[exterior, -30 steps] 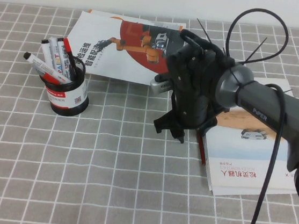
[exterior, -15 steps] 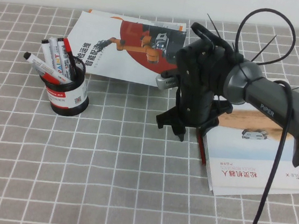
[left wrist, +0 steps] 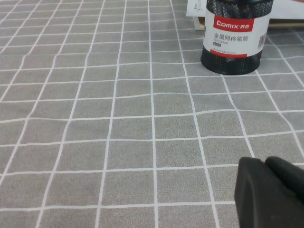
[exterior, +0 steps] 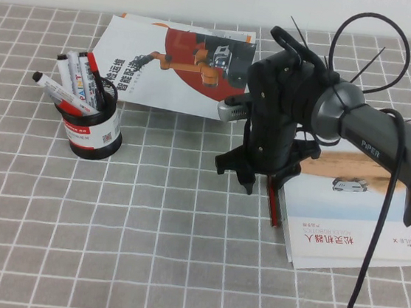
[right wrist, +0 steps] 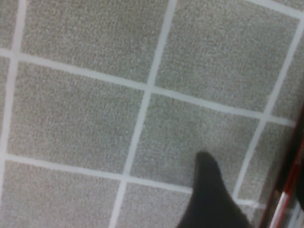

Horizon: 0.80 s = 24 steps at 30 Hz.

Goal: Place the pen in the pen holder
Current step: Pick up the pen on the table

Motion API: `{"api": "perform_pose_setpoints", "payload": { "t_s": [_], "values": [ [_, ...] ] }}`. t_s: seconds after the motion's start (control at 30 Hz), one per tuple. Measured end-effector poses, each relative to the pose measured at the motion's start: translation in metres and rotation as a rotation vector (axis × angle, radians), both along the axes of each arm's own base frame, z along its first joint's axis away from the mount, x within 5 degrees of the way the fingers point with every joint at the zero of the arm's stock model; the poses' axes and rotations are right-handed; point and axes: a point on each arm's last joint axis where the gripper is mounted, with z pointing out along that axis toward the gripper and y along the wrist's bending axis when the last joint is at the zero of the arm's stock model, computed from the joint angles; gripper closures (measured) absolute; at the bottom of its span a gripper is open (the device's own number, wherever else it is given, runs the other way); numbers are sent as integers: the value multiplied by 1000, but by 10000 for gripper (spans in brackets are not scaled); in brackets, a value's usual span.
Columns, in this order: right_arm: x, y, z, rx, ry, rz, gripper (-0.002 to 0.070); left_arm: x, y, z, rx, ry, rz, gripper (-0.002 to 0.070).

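The pen (exterior: 274, 209), thin and dark red, lies on the cloth along the left edge of a booklet; it also shows as a red strip, the pen (right wrist: 284, 197), at the side of the right wrist view. My right gripper (exterior: 263, 184) points down just over the pen's far end, open, with the pen between its fingers; one dark finger (right wrist: 209, 194) shows over the cloth. The pen holder (exterior: 93, 132), a black mesh cup with a white and red label, stands far to the left. The pen holder (left wrist: 235, 42) faces my left gripper (left wrist: 270, 192), which is shut and raised over the cloth.
Several thick markers (exterior: 76, 83) stand in the cup. A brochure (exterior: 164, 64) lies at the back. The booklet (exterior: 347, 215) lies at the right under the right arm. A grey checked cloth (exterior: 164, 253) covers the table.
My right gripper has turned a little, and more of the pen shows below it. The pen has shifted slightly left, away from the booklet. Nothing else moved.
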Motion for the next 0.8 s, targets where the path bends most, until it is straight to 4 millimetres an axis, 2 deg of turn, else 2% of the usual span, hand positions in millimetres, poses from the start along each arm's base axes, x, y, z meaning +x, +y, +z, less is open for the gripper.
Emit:
{"api": "perform_pose_setpoints", "payload": {
  "t_s": [0.3,0.43,0.57,0.8],
  "values": [
    [-4,5,0,55,38,-13,332,0,0,0,0,0,0,678],
    [-5,7,-1,74,53,-19,357,0,0,0,0,0,0,678],
    [-6,8,-1,85,66,-21,430,0,0,0,0,0,0,678],
    [-4,16,3,130,70,-25,641,0,0,0,0,0,0,678]
  ]
}}
